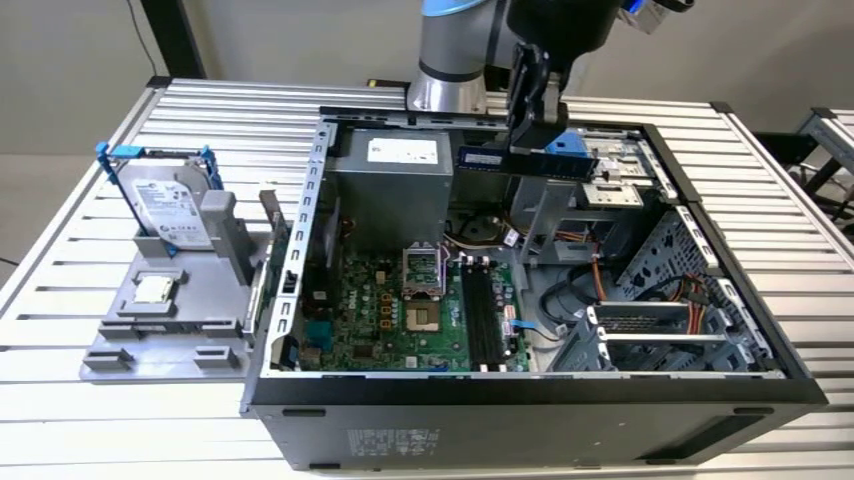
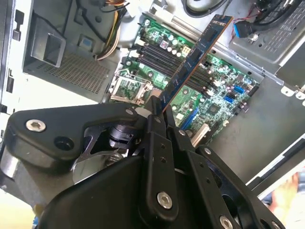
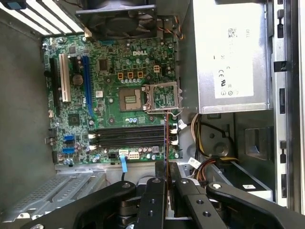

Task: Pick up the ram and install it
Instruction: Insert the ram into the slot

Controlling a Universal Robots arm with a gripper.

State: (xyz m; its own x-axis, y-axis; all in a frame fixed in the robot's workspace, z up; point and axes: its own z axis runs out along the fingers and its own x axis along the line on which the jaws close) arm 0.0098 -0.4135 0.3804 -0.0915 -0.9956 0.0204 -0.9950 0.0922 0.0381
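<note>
The gripper (image 1: 535, 148) hangs over the open computer case (image 1: 534, 405), its 2 black fingers clenched on the ram (image 1: 525, 160), grasping the stick near its middle. In the exterior view the ram is level, its length running across the picture. It is up in the air above the case's interior, just to the exterior view's right of the grey power supply (image 1: 391, 190) and close to the case's far wall. It touches nothing but the fingers.

The green motherboard (image 1: 387, 320) lies on the case floor below. Its black memory slots (image 1: 483, 318) run crosswise to the ram's length and are well apart from it, nearer the case's front wall. The CPU socket (image 1: 424, 272) sits beside the slots on the exterior view's left.

In the second wrist view the ram (image 2: 196, 53) sticks out from the gripper (image 2: 159, 106) as a long dark strip with black chips, slanting across the motherboard (image 2: 217, 88). In the first wrist view the ram (image 3: 165, 138) shows edge-on as a thin line that crosses the slots (image 3: 128, 138) and reaches toward the socket (image 3: 162, 98).

Outside the case, on the slatted metal table (image 1: 54, 260), a grey fixture (image 1: 174, 330) carries a tilted hard drive in a blue frame (image 1: 167, 200) and a small square silver chip (image 1: 156, 288) lying flat
</note>
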